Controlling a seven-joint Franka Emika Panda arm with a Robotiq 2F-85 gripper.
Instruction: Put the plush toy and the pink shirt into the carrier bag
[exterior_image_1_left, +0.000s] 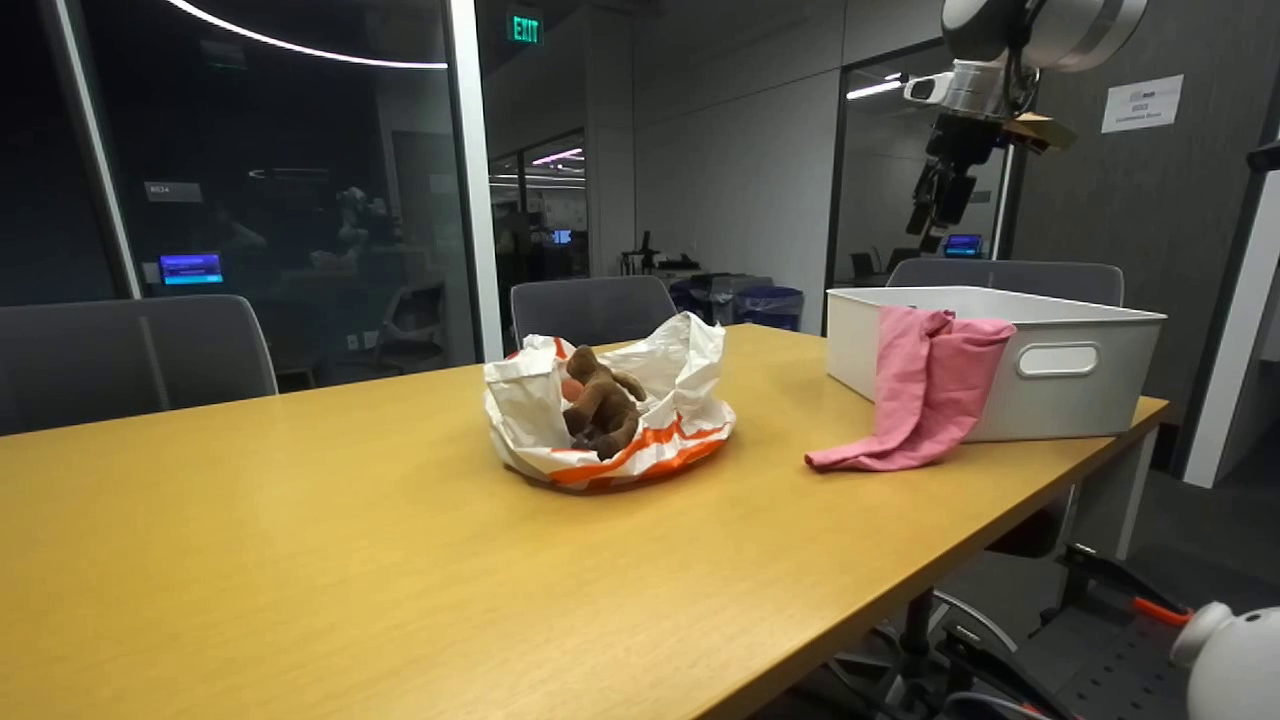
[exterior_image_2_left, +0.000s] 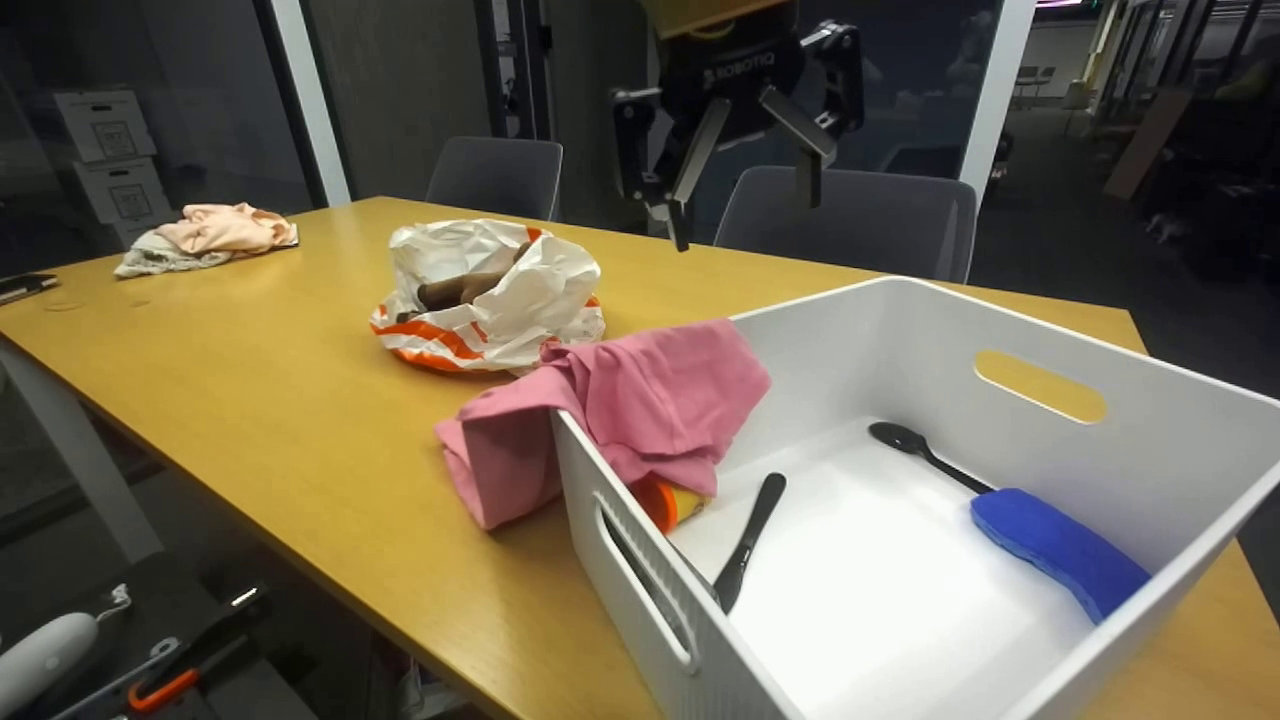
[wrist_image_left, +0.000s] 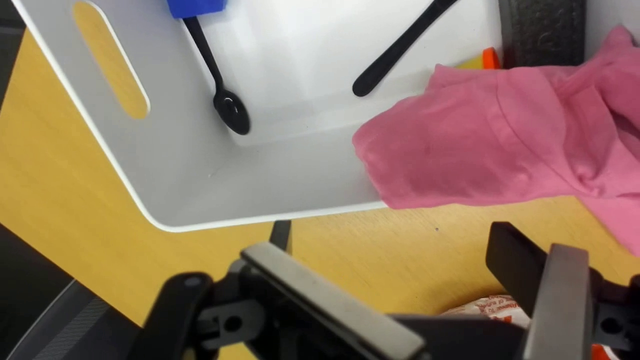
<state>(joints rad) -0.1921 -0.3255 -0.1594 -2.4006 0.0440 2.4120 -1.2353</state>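
Gripper (exterior_image_2_left: 745, 213) hangs in the air, fingers spread well apart. Wrist view shows the same gap, with table (exterior_image_1_left: 300, 550) and a printed edge of the bag (exterior_image_1_left: 525, 400) visible past the fingers. Toy (exterior_image_1_left: 603, 405) is inside the bag. In an exterior view most of its body shows; in an exterior view the bag hides much of it and a brown part (exterior_image_2_left: 460, 288) peeks out. Shirt (exterior_image_1_left: 930, 380) is draped over the rim of the bin (exterior_image_1_left: 1085, 408). In an exterior view its lower end (exterior_image_1_left: 855, 457) lies on the table; in an exterior view its upper part (exterior_image_2_left: 665, 400) hangs inside the bin, partly covering an orange-and-yellow container (exterior_image_2_left: 680, 503). Black spoon (wrist_image_left: 227, 104), blue item (exterior_image_2_left: 1055, 550) and black utensil (exterior_image_2_left: 749, 540) lie in the bin: seen in an exterior view and the wrist view. Dark block (wrist_image_left: 544, 32), end hidden by the shirt: plain only from the wrist. Peach cloth (exterior_image_2_left: 230, 230) on the table: in an exterior view only.
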